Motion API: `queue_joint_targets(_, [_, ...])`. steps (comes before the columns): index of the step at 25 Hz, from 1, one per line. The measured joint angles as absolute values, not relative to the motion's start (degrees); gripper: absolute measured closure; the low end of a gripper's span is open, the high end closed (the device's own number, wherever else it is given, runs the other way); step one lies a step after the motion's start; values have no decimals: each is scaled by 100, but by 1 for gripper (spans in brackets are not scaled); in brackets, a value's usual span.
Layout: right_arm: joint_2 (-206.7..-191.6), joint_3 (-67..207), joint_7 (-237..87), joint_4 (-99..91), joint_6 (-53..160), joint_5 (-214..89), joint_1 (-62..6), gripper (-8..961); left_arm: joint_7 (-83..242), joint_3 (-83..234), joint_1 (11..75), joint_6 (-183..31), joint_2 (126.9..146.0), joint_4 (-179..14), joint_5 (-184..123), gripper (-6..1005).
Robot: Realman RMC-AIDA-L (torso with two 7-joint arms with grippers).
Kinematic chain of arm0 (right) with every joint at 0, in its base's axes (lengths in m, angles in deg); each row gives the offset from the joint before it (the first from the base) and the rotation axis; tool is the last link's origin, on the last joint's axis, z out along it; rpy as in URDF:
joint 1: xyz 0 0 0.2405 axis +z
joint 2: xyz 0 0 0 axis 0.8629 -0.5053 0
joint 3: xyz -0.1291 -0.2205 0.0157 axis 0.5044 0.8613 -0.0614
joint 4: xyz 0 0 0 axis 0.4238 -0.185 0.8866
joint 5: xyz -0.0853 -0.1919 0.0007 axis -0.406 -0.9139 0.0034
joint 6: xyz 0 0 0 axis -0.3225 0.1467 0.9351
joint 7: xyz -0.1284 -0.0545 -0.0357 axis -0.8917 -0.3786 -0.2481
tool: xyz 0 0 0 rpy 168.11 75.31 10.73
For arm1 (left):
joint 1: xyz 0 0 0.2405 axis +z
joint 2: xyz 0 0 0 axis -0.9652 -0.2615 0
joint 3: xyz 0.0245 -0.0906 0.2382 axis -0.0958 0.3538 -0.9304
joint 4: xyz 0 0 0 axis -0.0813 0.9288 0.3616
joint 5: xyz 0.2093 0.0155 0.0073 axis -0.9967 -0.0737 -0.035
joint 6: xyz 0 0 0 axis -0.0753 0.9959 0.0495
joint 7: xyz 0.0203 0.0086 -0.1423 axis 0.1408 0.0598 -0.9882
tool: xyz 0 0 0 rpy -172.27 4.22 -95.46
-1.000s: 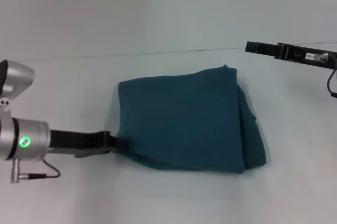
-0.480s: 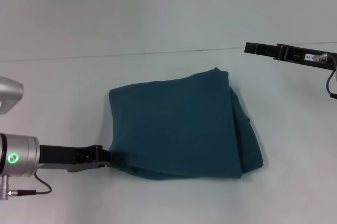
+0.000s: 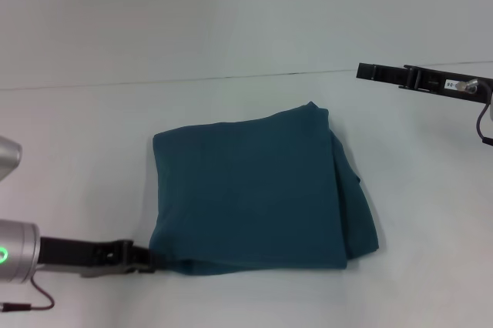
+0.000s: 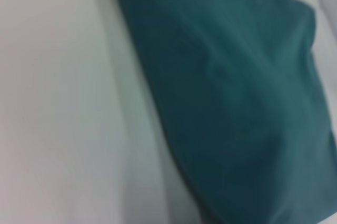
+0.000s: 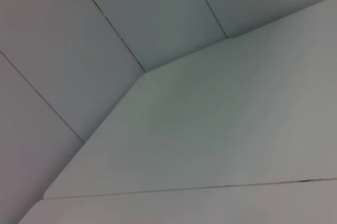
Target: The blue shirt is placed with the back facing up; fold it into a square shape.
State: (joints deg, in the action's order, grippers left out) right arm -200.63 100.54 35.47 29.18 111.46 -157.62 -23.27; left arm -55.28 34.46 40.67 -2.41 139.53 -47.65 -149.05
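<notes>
Low and level, left hand (image 3: pixel 145 260) clamped on blue shirt (image 3: pixel 254 193) corner — right hand (image 3: pixel 366 71) raised, grip unclear.

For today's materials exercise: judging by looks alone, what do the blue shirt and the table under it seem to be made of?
The blue shirt: likely a soft knit fabric such as cotton, matte, since it lies in limp folds with rounded, layered edges. The table: a smooth, hard, pale surface with a dull sheen, possibly laminate or painted board; its exact material cannot be told.

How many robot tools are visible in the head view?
2. The left tool is at the near left corner of the folded shirt. The right tool hangs far right, apart from the shirt.
</notes>
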Motion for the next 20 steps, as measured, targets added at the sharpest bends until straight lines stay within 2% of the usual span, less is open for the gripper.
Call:
queue_joint_targets(4, [-20063,9966,3384,2918,11254,-15762,-2335,313,-5441,3582,4250,-244,13975,-4537,-15175,785])
queue_joint_targets(9, [-20043,9814,3052,2917,11636,-15599,-2433,312,-5021,4463,4507,225,13962,-3839,-15092,557])
queue_joint_targets(14, [-19991,9772,2445,2918,12425,-15406,-2563,295,-4561,5056,4517,739,13953,-3492,-14555,377])
queue_joint_targets(16, [-19984,9756,2076,2920,12806,-15399,-2621,239,-4384,5087,4520,868,13973,-3477,-14240,321])
queue_joint_targets(20, [-19997,9750,1239,2929,13253,-15402,-2788,142,-3731,5092,4535,1120,14138,-3499,-13538,239])
